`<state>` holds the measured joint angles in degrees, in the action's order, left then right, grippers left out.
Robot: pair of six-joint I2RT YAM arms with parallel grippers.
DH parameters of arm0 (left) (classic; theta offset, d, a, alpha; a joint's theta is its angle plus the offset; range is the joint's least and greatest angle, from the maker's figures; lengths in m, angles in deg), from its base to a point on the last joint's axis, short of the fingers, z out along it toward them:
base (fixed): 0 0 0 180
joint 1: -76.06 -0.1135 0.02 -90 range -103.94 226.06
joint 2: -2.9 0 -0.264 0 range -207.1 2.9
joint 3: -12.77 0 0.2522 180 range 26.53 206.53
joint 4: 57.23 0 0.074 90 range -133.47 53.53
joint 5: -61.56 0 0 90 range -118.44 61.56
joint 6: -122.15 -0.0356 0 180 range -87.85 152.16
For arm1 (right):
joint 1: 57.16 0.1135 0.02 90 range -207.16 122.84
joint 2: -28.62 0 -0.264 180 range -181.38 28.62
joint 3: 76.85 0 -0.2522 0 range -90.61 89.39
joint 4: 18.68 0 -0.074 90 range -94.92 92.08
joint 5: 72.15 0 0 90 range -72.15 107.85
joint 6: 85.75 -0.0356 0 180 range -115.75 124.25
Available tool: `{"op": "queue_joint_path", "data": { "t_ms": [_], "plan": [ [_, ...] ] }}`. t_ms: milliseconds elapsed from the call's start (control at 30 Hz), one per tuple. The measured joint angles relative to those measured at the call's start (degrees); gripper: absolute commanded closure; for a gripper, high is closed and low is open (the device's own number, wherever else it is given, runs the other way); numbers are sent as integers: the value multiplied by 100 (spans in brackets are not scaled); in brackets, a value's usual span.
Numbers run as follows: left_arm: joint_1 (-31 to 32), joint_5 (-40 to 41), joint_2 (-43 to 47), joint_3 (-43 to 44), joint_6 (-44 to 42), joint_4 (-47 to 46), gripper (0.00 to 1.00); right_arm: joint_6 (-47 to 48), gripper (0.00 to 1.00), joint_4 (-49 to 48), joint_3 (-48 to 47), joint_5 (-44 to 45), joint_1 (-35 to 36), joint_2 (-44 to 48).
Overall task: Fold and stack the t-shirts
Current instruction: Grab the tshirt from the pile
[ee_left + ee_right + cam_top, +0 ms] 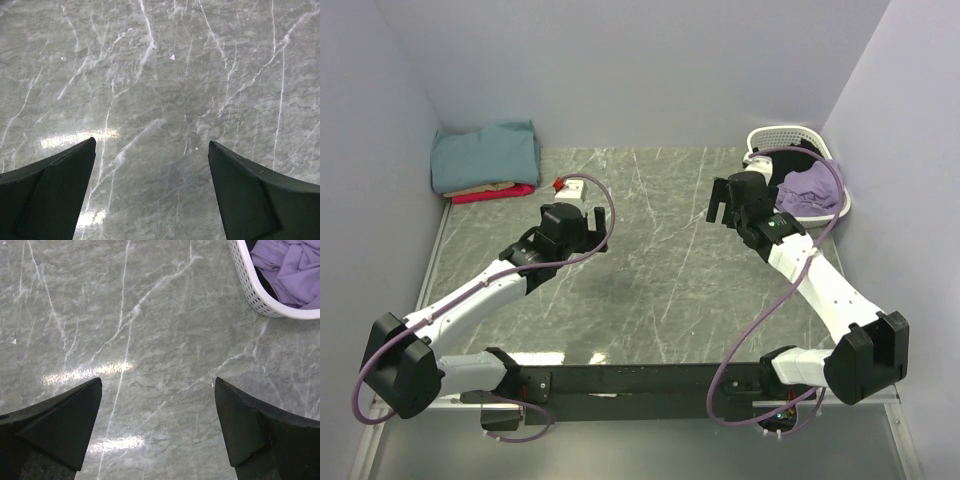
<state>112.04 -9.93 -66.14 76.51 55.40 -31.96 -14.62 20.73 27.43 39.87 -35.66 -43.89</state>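
A stack of folded t-shirts sits in the far left corner: teal (485, 153) on top, tan (490, 187) under it, red (492, 195) at the bottom. A crumpled lavender-purple t-shirt (810, 190) (292, 270) lies in the white basket (785, 137) (250, 287) at the far right. My left gripper (582, 215) (151, 145) hovers open over bare marble, left of centre. My right gripper (720, 200) (157, 382) stands open above the table just left of the basket. Nothing is between either pair of fingers.
A small white block with a red piece (568, 185) is part of the left gripper. Purple cables (605, 215) loop along both arms. Lavender walls enclose the table on three sides.
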Motion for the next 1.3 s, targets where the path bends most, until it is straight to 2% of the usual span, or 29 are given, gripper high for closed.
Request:
{"op": "queue_joint_path", "data": {
  "t_ms": [467, 733, 1000, 1300],
  "plan": [
    [0, 42, 144, 0, 9, -7, 1, -2, 0, -175, -11, 463, -129, 175],
    [0, 17, 90, 0, 24, -7, 0, -511, 0, -361, -804, 229, -1537, -1211],
    [0, -28, -247, 31, 26, -2, 0, -734, 1, -411, -2052, 339, -1906, -2804],
    [-7, -214, -525, 50, 42, -92, 0, -1038, 1, -511, -2916, 763, -2549, -4081]
  ]
}}
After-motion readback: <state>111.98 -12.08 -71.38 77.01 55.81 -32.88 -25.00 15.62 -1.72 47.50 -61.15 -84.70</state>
